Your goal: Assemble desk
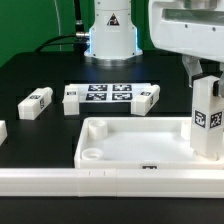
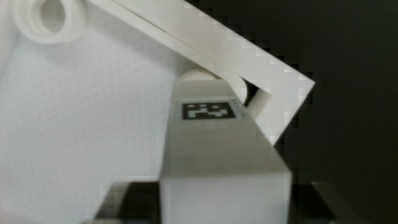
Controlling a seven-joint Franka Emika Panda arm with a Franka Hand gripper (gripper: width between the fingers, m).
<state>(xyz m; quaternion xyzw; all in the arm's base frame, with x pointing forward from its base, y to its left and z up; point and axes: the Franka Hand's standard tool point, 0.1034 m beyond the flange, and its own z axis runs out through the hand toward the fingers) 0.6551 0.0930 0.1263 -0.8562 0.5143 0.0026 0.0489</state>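
Observation:
The white tray-like tabletop [image 1: 130,140] lies rim up near the front; a round socket [image 1: 90,155] shows in its corner at the exterior view's left. My gripper [image 1: 207,80] is shut on a white block leg [image 1: 207,122] with a black-white tag, held upright at the tabletop's end at the exterior view's right. In the wrist view the leg [image 2: 228,150] points down at a rim corner of the tabletop [image 2: 89,120], between my dark fingers [image 2: 134,205]. Another socket [image 2: 57,20] shows further along. The leg sits in a socket.
The marker board [image 1: 108,95] lies behind the tabletop. Loose legs lie beside it [image 1: 70,97] [image 1: 148,97], another further toward the exterior view's left [image 1: 35,102]. A long white rail [image 1: 100,182] runs along the front. The robot base [image 1: 110,35] stands at the back.

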